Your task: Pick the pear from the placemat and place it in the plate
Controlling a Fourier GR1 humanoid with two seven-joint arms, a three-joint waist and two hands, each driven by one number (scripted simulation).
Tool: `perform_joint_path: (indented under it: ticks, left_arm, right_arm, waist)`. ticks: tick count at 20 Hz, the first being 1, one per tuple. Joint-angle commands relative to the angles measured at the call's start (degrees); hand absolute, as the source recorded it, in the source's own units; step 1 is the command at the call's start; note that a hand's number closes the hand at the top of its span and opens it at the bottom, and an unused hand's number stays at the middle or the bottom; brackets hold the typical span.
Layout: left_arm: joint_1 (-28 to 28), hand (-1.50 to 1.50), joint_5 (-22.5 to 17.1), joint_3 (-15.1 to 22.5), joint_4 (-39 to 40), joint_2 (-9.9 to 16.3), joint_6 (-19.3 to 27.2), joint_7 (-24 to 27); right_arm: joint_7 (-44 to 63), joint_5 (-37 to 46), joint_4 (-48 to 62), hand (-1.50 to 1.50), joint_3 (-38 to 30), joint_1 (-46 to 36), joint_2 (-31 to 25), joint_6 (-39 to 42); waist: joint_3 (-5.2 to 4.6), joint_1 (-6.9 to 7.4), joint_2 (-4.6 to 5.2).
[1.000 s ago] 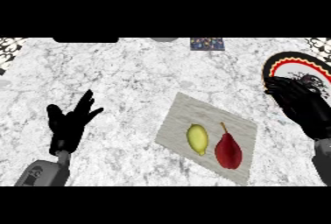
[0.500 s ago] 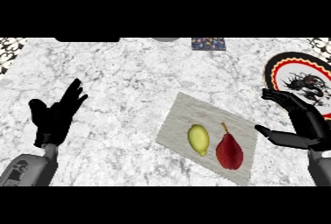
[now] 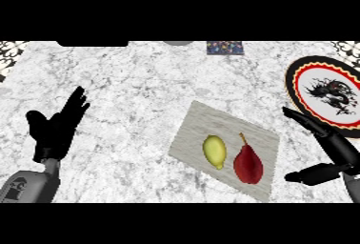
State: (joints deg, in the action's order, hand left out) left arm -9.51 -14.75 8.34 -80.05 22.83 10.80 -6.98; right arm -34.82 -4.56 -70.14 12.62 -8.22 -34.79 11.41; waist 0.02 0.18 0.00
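Nothing grasped yet: pear [image 3: 247, 164] lying on placemat [image 3: 226, 148] beside lemon [image 3: 215, 151]. Right hand [image 3: 330, 152] hovering spread wide just right of pear, plate [image 3: 327, 91] waiting beyond. Left hand [image 3: 57, 127] resting open. Grasping, lifting, placing all remaining.

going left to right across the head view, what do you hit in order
left hand → lemon → pear → right hand. The lemon and pear both lie on the placemat; the plate overlaps the right hand's span, so it is left out.
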Motion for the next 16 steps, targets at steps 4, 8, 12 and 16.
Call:
perform_joint_path:
  ticks: [4, 8, 12, 16]
  left_arm:
    - [-0.9, 0.00, 1.2, -2.2, -0.4, -0.7, -1.2, -2.3]
    - [-0.5, 0.00, 2.9, -1.1, -1.1, -1.7, -1.3, -2.5]
    - [-3.3, 0.00, 2.5, -3.7, 1.7, -2.6, -1.8, -2.4]
    - [-3.5, 0.00, 3.4, -4.1, 4.4, -3.1, -3.2, 0.4]
  right_arm:
    - [10.1, 5.5, -10.8, -1.50, 0.5, 0.5, -2.3, 1.5]
    - [13.8, 8.7, -8.3, -1.50, 1.8, -2.0, -4.2, 6.1]
    - [19.4, 12.4, -11.5, -1.50, 3.7, -3.1, -2.7, 7.5]
    - [26.9, 18.0, -16.1, -1.50, 5.0, -3.9, -2.2, 5.8]
  waist:
    - [-0.06, -0.48, -0.13]
    - [-0.04, -0.14, -0.05]
    - [-0.04, -0.26, 0.00]
    - [-0.06, -0.32, 0.01]
